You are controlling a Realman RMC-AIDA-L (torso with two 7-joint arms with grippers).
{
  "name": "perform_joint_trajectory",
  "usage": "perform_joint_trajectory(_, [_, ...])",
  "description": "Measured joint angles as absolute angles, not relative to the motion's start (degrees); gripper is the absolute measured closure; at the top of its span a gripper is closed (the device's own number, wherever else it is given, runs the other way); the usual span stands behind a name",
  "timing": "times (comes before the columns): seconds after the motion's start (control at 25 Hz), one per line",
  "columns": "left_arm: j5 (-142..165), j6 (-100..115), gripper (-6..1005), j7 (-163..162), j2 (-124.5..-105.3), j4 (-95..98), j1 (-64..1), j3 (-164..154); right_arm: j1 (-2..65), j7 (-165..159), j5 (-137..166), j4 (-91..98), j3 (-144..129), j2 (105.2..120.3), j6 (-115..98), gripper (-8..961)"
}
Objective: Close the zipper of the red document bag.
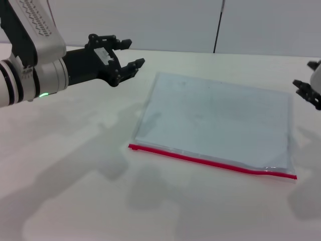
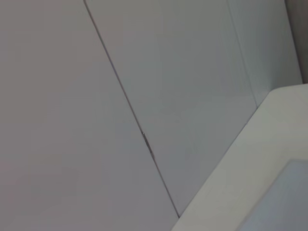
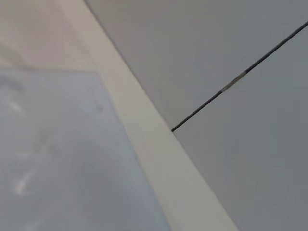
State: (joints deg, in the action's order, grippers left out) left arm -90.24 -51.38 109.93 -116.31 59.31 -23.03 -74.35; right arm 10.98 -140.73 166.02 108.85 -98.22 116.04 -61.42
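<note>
While the red document bag [image 1: 215, 123] lies flat across the middle and right of the head view, its zipper [image 1: 210, 161] runs along the lower edge, facing the robot, handy for a pull along the strip. I can't make out the slider. The left gripper [image 1: 125, 60] hovers in the upper left, fingers spread wide, above the counter [image 1: 75, 191] and apart from the bag's far left corner, touching nothing. At the right edge, just a sliver of the right gripper [image 1: 307, 90] shows beside the bag; can't tell its opening.

Over to the left wrist view: mostly wall, with the counter's edge and a corner of the bag [image 2: 288, 202] at lower right, no zipper.

Right wrist view: the bag's pale sheet [image 3: 57, 154] fills the lower left, closer than the head view gives, but no red strip either.
</note>
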Motion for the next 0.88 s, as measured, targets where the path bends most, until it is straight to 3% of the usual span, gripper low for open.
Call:
perform_joint_trajectory(0.2, [-95.8,-52.0,543,110.1,-116.43,59.2,-22.8,-74.6,10.4,-145.0,165.7,106.6,-99.8,116.18,-53.9,669])
perform_joint_trajectory(0.28, [-100.2,-52.2,498,110.2,-116.40,58.6,-22.6,-74.4,9.9,-147.0,165.4,105.1,-101.8,116.19,-48.1,444])
perform_joint_trajectory(0.56, [-119.7,-54.4,309,122.5,-116.80,56.7,-19.1,-75.0,5.8,-154.4,161.8,96.9,-106.3,116.17,-21.4,443])
perform_joint_trajectory(0.88, [-144.1,-54.8,309,143.5,-116.98,46.4,-18.3,-79.8,5.9,-154.9,145.0,78.0,-106.3,115.84,6.5,447])
